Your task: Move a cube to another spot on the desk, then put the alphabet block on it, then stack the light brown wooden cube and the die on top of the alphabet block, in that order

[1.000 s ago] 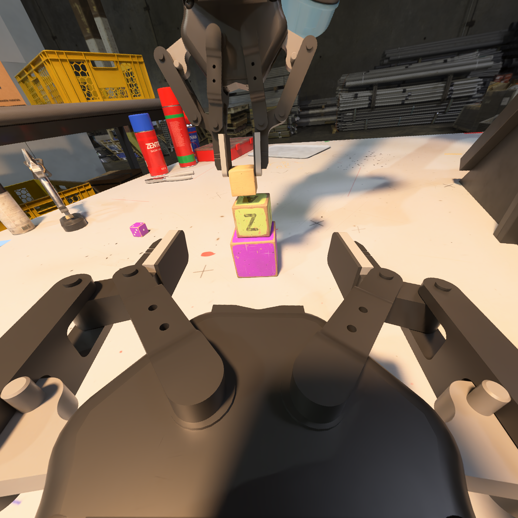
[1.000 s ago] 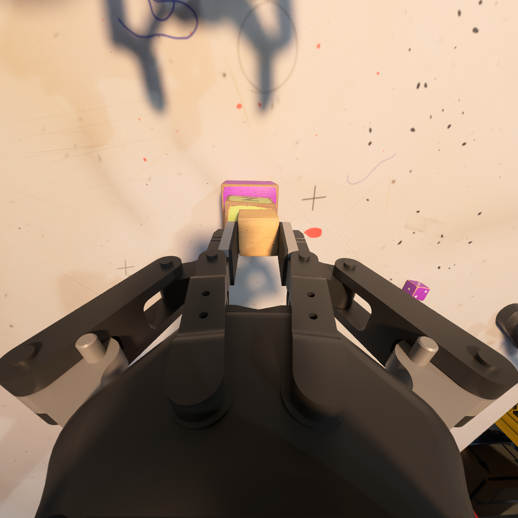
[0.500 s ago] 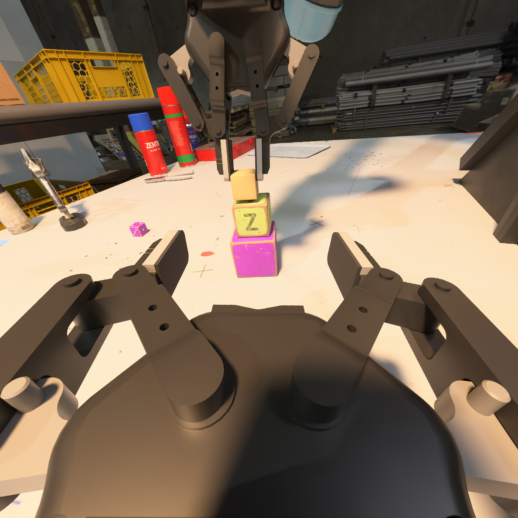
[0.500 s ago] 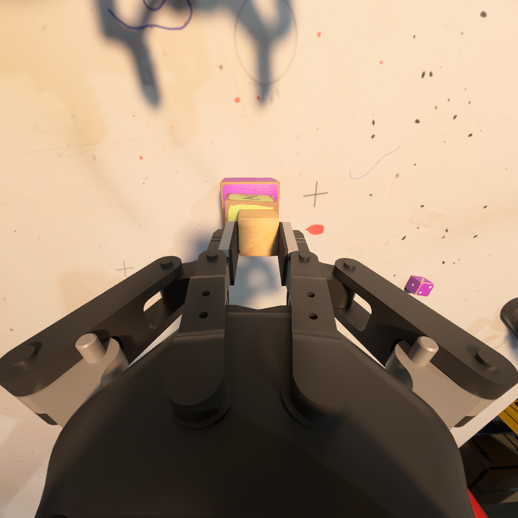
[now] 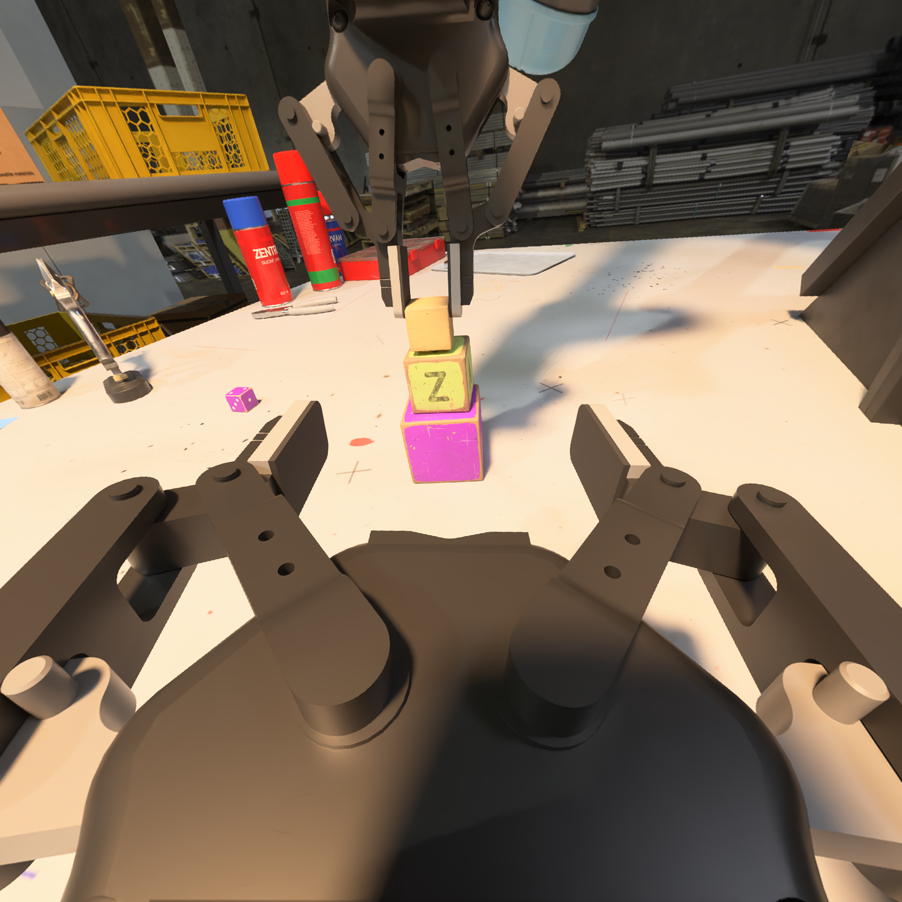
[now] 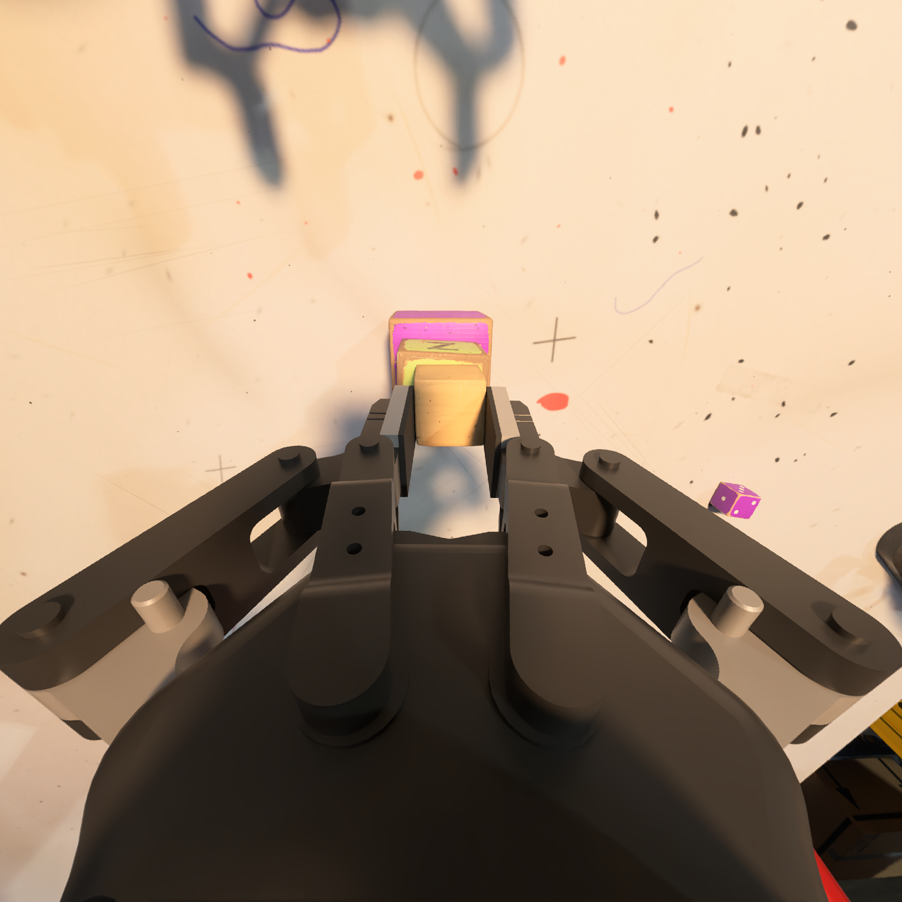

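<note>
Down it comes: the right gripper, a second ago holding the light brown wooden cube clear above the stack, has now lowered it until its underside meets the top of the alphabet block, which sits squarely on the magenta cube on the desk. Its fingers are still clamped on the cube's two sides, no release yet! The left gripper hasn't budged, hanging back with its fingers spread wide and empty, and the purple die lies where it was, well off to the stack's side near a black-based tool.
</note>
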Robot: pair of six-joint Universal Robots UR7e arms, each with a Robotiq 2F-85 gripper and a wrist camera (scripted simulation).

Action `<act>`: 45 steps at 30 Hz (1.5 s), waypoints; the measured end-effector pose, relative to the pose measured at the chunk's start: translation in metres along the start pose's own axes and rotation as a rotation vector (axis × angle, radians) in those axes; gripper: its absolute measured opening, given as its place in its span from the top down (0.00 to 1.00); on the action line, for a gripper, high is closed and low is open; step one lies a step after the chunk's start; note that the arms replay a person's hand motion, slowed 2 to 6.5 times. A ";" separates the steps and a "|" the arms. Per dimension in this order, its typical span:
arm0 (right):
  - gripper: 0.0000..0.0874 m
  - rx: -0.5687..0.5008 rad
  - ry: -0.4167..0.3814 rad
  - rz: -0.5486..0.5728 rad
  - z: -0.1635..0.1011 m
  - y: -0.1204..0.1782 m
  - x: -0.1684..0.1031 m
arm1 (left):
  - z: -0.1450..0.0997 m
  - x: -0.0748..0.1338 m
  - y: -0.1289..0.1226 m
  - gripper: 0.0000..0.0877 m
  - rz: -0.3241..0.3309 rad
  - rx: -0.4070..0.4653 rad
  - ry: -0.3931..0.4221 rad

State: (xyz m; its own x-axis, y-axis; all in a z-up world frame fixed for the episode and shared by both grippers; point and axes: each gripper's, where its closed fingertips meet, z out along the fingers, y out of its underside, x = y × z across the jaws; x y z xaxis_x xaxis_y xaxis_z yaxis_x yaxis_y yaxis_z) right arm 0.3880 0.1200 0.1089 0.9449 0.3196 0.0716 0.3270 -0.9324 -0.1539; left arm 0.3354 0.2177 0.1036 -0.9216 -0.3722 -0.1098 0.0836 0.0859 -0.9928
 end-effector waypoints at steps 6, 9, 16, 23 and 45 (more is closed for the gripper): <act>0.71 -0.001 0.000 0.001 0.001 0.000 0.000 | 0.000 0.000 0.000 0.03 0.001 0.000 0.000; 0.71 -0.003 -0.001 0.003 0.001 0.001 0.000 | 0.000 0.000 0.000 0.03 0.002 0.000 0.000; 0.71 -0.004 -0.003 0.010 0.003 0.001 0.000 | 0.000 0.000 0.000 0.03 0.002 -0.001 0.000; 0.63 0.006 -0.008 0.019 0.002 0.000 -0.001 | 0.000 0.001 0.000 0.03 0.004 -0.001 0.001; 0.44 0.105 0.064 0.084 -0.028 0.007 0.024 | 0.000 0.000 0.000 0.03 0.003 -0.001 0.000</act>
State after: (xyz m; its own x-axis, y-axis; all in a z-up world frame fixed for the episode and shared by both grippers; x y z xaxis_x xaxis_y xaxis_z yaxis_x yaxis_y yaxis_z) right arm 0.4122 0.1160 0.1373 0.9671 0.2265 0.1161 0.2499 -0.9315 -0.2644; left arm 0.3350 0.2176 0.1035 -0.9214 -0.3720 -0.1127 0.0861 0.0874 -0.9924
